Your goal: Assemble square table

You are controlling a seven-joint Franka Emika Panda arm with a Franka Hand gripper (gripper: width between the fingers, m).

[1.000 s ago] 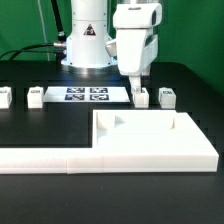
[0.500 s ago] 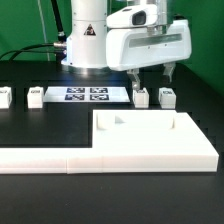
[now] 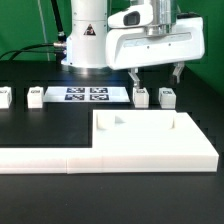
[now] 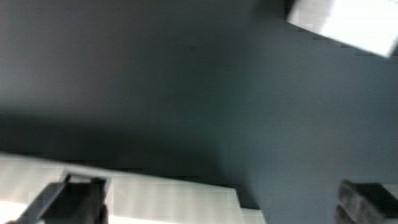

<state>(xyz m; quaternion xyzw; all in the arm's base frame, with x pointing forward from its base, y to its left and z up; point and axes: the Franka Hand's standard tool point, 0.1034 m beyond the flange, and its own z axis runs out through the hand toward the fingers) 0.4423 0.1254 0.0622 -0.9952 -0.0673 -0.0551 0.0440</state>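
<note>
Exterior view, arm: the white arm comes down from the top, on the exterior view's right.
Exterior view, gripper (image 3: 155,76): its two dark fingers (image 3: 133,77) are spread wide apart and hold nothing. They hang above the row of parts, clear of the black surface (image 3: 50,125).
Exterior view, legs: four short white tagged blocks stand in a row on the surface. From the exterior view's left they are the first leg (image 3: 3,97), the second leg (image 3: 36,96), the third leg (image 3: 142,97) and the fourth leg (image 3: 166,96).
Exterior view, gripper against legs: the third and fourth legs appear just under the spread fingers, and neither is touched.
Exterior view, marker board (image 3: 85,95): it lies flat between the second and third legs.
Exterior view, tabletop (image 3: 145,135): it is white and tray-like, and lies at the front on the exterior view's right, well apart from the gripper.
Exterior view, rail (image 3: 40,158): it is long and white and runs along the front edge. Its seam with the tabletop is hard to make out.
Wrist view, gripper (image 4: 217,202): the two dark fingertips (image 4: 71,203) stand far apart with nothing between them.
Wrist view, surface (image 4: 196,90): it is dark, blurred and bare, and fills most of the picture.
Wrist view, pale patches: one white corner (image 4: 347,20) and a light area (image 4: 143,185) by the fingertips are too blurred to identify.
</note>
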